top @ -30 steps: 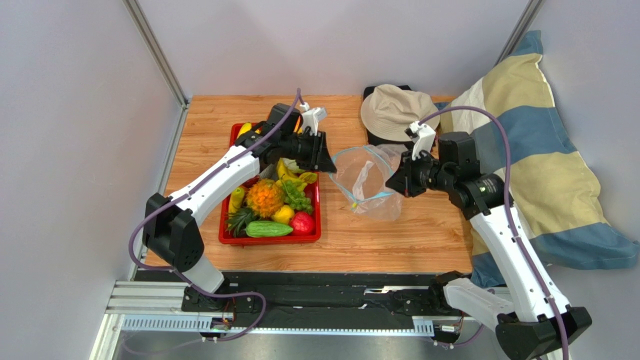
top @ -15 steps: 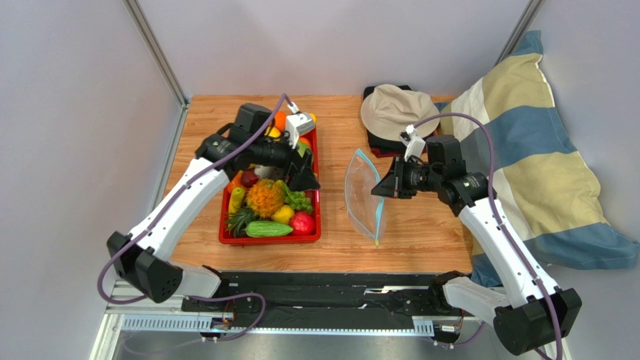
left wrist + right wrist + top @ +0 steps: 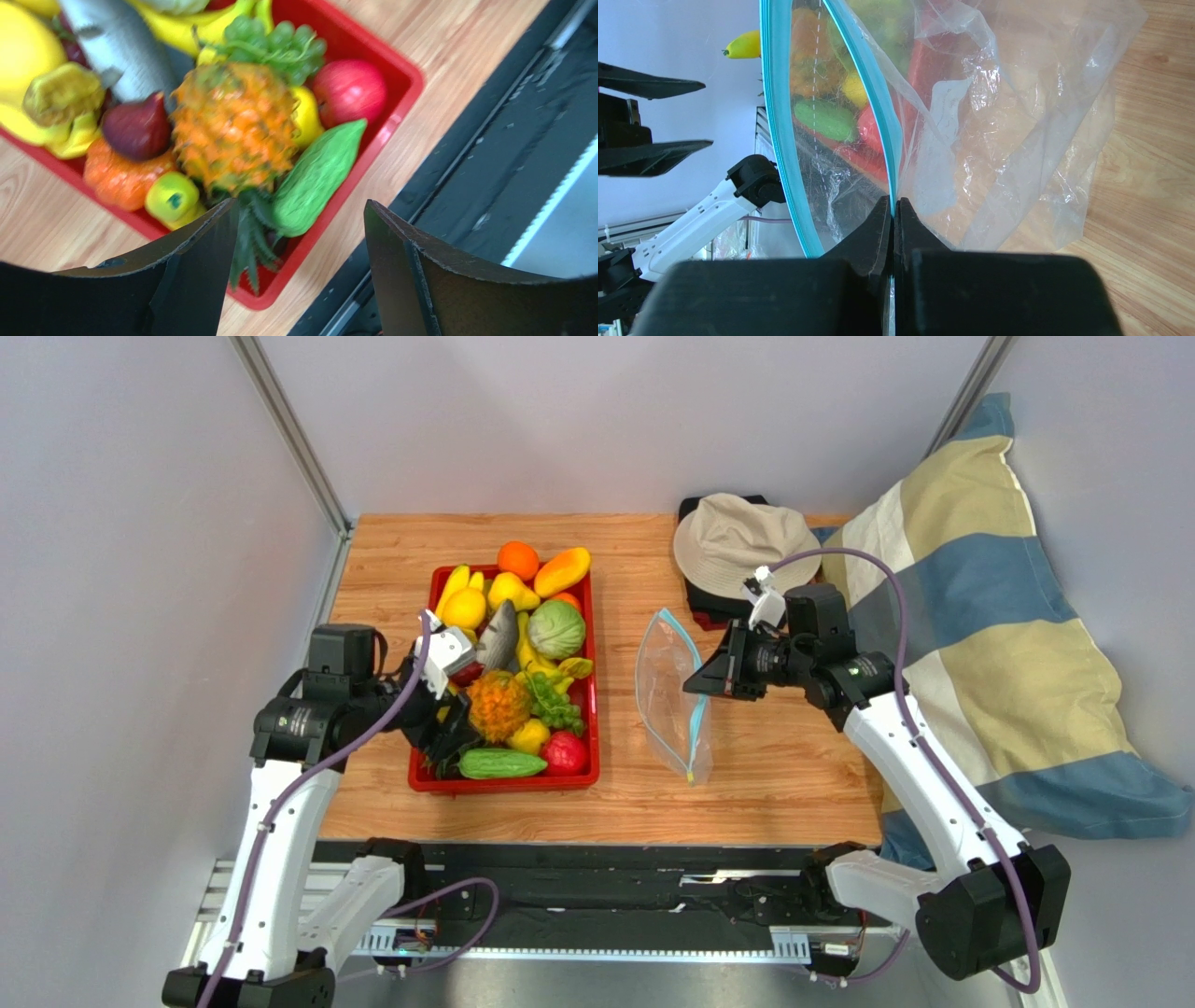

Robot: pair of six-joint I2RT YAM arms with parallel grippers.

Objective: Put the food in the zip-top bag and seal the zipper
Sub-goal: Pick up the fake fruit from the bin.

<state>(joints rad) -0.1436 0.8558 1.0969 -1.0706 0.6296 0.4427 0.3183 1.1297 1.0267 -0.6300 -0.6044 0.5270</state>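
The food fills a red tray (image 3: 589, 773): orange pineapple (image 3: 495, 703), green cucumber (image 3: 501, 765), red apple (image 3: 565, 752), green grapes (image 3: 556, 703), yellow lemon (image 3: 529, 737). My left gripper (image 3: 449, 739) is open and empty over the tray's near left corner. In the left wrist view, the gripper (image 3: 298, 217) frames the pineapple's leaves and the cucumber (image 3: 316, 178). The clear zip-top bag (image 3: 671, 693) is held upright above the table, right of the tray. My right gripper (image 3: 893, 203) is shut on one lip of the blue-green zipper (image 3: 878, 105). The other lip (image 3: 773, 126) bows away, so the mouth is open.
A beige hat (image 3: 732, 543) lies on a dark item at the back. A striped pillow (image 3: 1010, 644) leans along the right side. A black rail (image 3: 603, 875) runs along the table's near edge. Grey walls close in the left and back.
My left arm has drawn back from beside the bag to the tray's near left corner. My right gripper has tipped the bag upright and shifted it slightly left.
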